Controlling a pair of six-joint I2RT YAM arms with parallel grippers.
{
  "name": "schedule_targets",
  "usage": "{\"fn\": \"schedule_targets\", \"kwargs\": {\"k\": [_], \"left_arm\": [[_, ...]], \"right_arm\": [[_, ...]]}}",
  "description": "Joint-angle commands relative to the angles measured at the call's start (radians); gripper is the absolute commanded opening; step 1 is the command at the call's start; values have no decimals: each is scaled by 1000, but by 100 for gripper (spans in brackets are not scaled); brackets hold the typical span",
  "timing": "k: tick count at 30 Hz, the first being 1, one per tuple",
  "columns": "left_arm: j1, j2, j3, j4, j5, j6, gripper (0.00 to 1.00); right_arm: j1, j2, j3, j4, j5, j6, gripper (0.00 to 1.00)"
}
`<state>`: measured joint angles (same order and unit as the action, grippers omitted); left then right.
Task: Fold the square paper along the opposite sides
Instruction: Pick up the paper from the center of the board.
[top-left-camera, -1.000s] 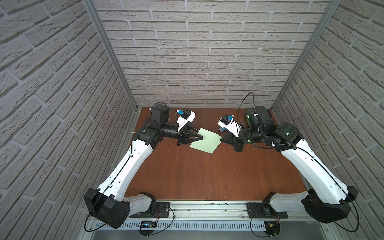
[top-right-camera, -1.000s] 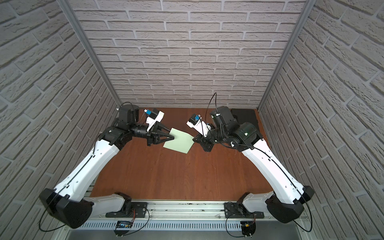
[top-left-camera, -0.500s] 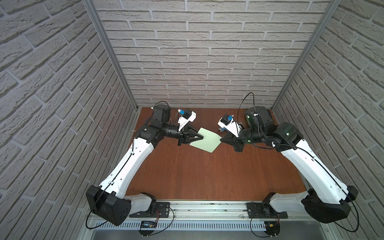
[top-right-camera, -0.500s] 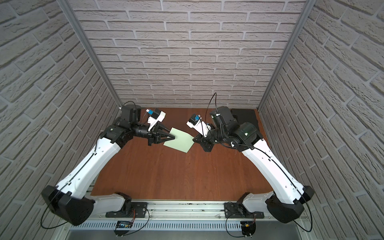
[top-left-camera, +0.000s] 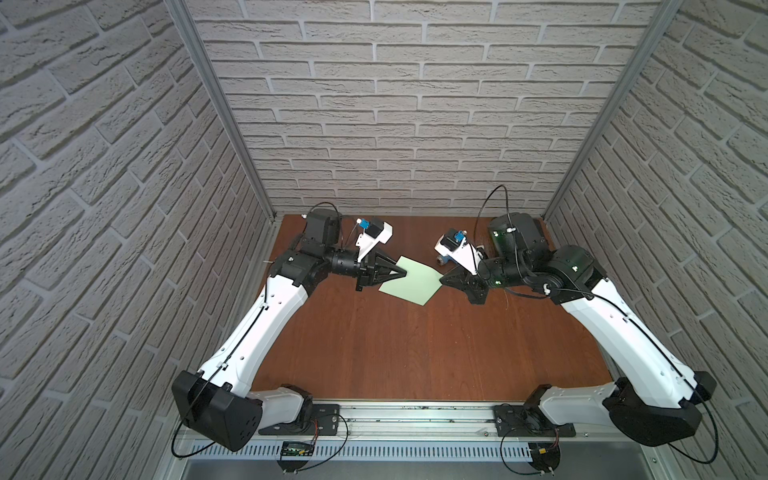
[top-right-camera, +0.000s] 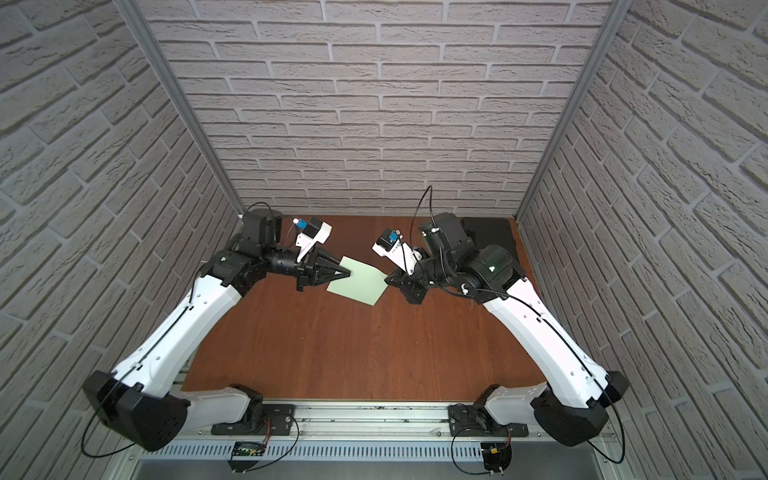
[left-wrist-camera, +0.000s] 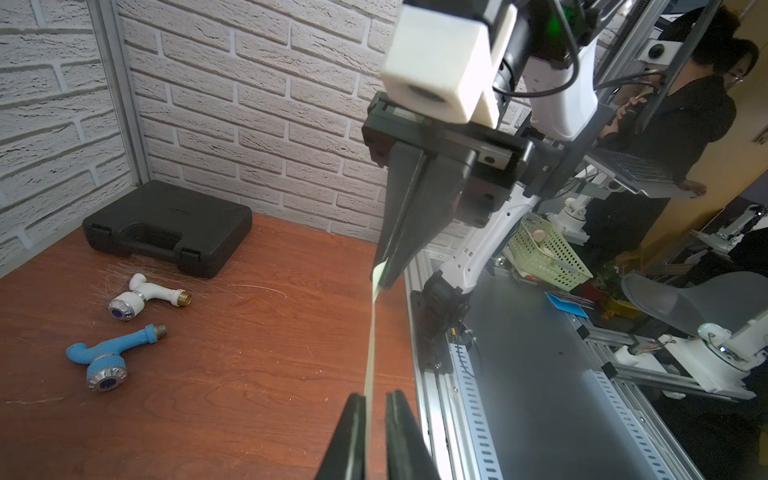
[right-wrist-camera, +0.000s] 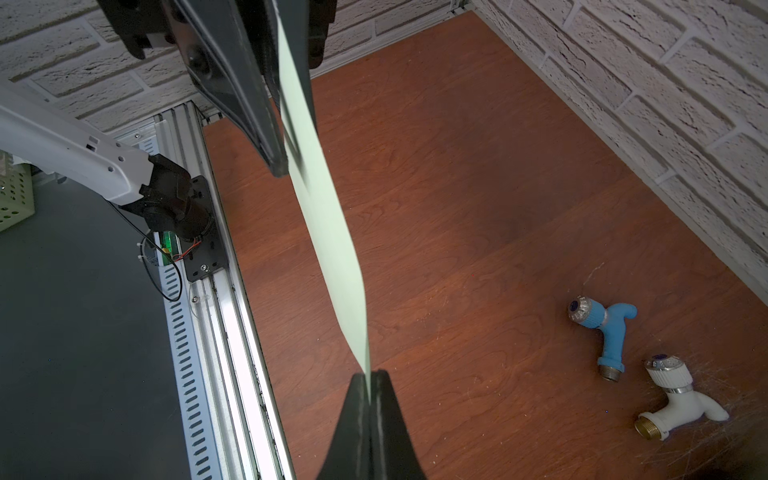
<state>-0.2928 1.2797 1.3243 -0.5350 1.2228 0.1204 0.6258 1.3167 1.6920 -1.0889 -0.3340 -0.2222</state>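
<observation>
Pale mint-green, thin and flat: the square paper (top-left-camera: 410, 279) held up off the brown wooden table (top-left-camera: 415, 353), stretched between the two grippers near the back brick wall (top-left-camera: 395, 124). Seen almost edge-on from both wrist cameras, as a narrow green strip (left-wrist-camera: 371, 345) running from one gripper to the other (right-wrist-camera: 332, 216).

On the paper's right side, the right gripper (top-left-camera: 444, 279): fingers pressed together, clamped on the paper's corner, with the sheet vanishing into the closed seam (right-wrist-camera: 369, 386).

On the paper's opposite side, the left gripper (top-left-camera: 402, 273): fingers (left-wrist-camera: 353, 432) a narrow gap apart, one on either face of the sheet's edge, the paper passing between them. Not possible to tell whether they touch the paper.

Behind the paper, toward the brick wall and the right arm: a blue tap (left-wrist-camera: 109, 355) and a white tap (left-wrist-camera: 143, 296) lying on the table just beside each other, and a black plastic case (left-wrist-camera: 166, 226) closed and flat in the back corner beyond the taps. Fine pale scratches on the table around the white tap.
</observation>
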Motion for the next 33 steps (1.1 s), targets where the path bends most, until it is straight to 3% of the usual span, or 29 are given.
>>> {"fn": "schedule_targets", "kwargs": {"k": [1,22,26,28,33], "left_arm": [[-5,-25,19,4,-10,15,17],[-5,-36,15,6,-22,18,15],[-4,-33,17,7,-22,15,9],[-3,-33,17,10,-27,9,0],[-6,-39,7,31,-39,-7,0]], "right_arm": [[14,-17,-5,17,2,-15,3],[20,-34,-19,15,24,-21,2],[20,-34,-20,15,25,-21,3],[22,-34,-20,15,24,-22,3],[22,-34,-17,15,30,-20,3]]}}
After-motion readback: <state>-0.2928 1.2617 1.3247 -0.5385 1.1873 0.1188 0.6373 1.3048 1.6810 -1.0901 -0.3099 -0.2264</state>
